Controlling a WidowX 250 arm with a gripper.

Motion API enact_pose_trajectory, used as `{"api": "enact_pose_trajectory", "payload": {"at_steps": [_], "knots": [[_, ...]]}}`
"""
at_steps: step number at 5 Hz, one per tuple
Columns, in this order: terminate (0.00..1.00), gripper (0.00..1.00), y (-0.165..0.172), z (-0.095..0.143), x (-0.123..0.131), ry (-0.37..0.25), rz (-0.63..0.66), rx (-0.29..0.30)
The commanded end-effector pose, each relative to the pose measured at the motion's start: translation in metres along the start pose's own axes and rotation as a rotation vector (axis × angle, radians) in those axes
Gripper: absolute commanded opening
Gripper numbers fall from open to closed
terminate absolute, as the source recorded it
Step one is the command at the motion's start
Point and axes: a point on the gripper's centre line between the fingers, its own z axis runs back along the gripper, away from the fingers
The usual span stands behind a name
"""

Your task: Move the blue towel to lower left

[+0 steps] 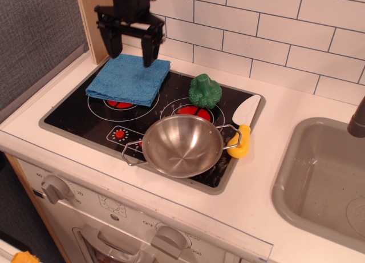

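The blue towel (128, 79) lies folded on the upper left burner of the black stovetop (85, 117). My black gripper (130, 55) hangs open above the towel's far edge, its two fingers spread and pointing down, holding nothing. Whether the fingertips touch the cloth I cannot tell; they look just above it.
A steel bowl (182, 145) sits at the front of the stovetop. A green toy vegetable (205, 90) stands on the right burner. A yellow-handled toy knife lies at the right edge. A sink (328, 177) is at right; a wooden post (98, 20) and tiled wall stand behind.
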Motion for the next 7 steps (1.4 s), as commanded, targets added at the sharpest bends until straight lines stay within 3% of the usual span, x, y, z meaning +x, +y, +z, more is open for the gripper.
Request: {"api": "enact_pose_trajectory", "payload": {"at_steps": [1, 3, 5, 7], "knots": [[0.00, 1.00, 0.002, -0.026, 0.026, -0.008, -0.013, 0.077], [0.00, 1.00, -0.004, -0.043, 0.013, 0.064, -0.054, 0.070], [0.00, 1.00, 0.013, -0.041, -0.048, 0.090, -0.048, 0.016], [0.00, 1.00, 0.015, -0.038, -0.088, 0.123, -0.078, 0.029]]}}
